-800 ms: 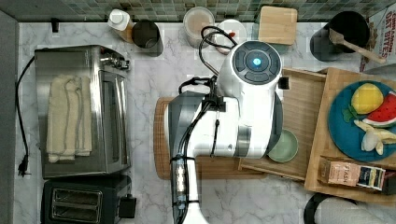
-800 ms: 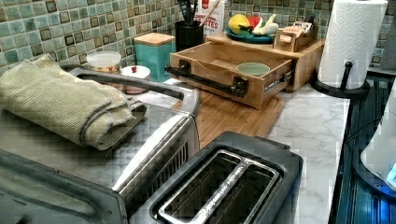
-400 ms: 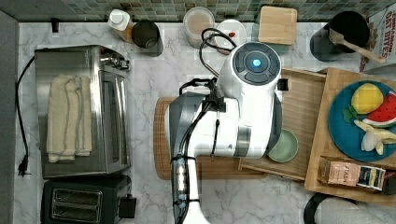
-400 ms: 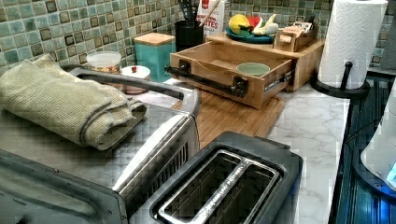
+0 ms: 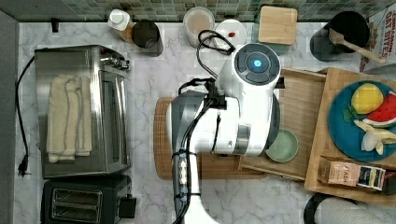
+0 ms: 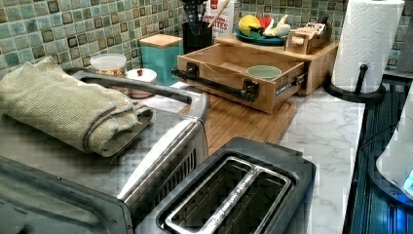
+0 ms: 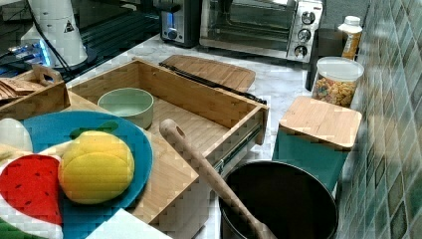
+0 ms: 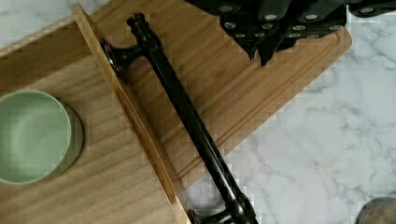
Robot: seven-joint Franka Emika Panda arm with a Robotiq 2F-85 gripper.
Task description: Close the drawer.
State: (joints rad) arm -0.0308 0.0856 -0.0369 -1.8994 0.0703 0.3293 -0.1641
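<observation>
You are looking at the shallow light-wood drawer (image 7: 189,117), which is standing pulled well out of its bamboo organiser (image 6: 316,68) and overhanging the flat bamboo cutting board (image 6: 243,122) in the left view. A pale green ceramic bowl (image 7: 127,105) is sitting inside it, nearer the organiser than the front panel. In the wrist view the black gripper (image 8: 268,39) is hovering above the cutting board, just beside the long black bar handle (image 8: 187,116) and not touching it; its fingers are almost together. Judged from here, a push landing on one end of the handle is likely to skew the drawer on its slides and jam it. A hard shove risks sliding the bowl.
</observation>
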